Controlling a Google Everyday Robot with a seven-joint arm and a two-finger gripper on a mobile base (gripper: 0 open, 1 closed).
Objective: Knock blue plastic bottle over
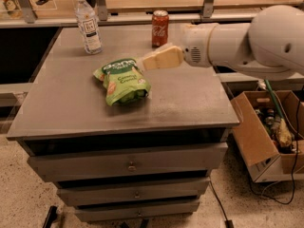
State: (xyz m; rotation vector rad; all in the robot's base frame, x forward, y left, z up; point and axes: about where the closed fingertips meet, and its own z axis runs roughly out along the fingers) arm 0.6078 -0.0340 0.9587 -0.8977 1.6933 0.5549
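Observation:
The blue plastic bottle (pixel 89 24) is a slim clear bottle with a white cap and a white label. It stands upright at the back left of the grey cabinet top (pixel 190 99). My gripper (pixel 160 58) is a pale tan wedge on the white arm (pixel 242 39) coming in from the right. It hovers over the middle of the top, just right of the green snack bag (pixel 123 80) and below the red cola can (pixel 160 28). The bottle is well to its left and farther back.
The cabinet has three drawers (pixel 128 165) below the top. An open cardboard box (pixel 268 132) with clutter stands on the floor at the right. A wooden shelf with metal posts (pixel 209 1) runs behind the cabinet.

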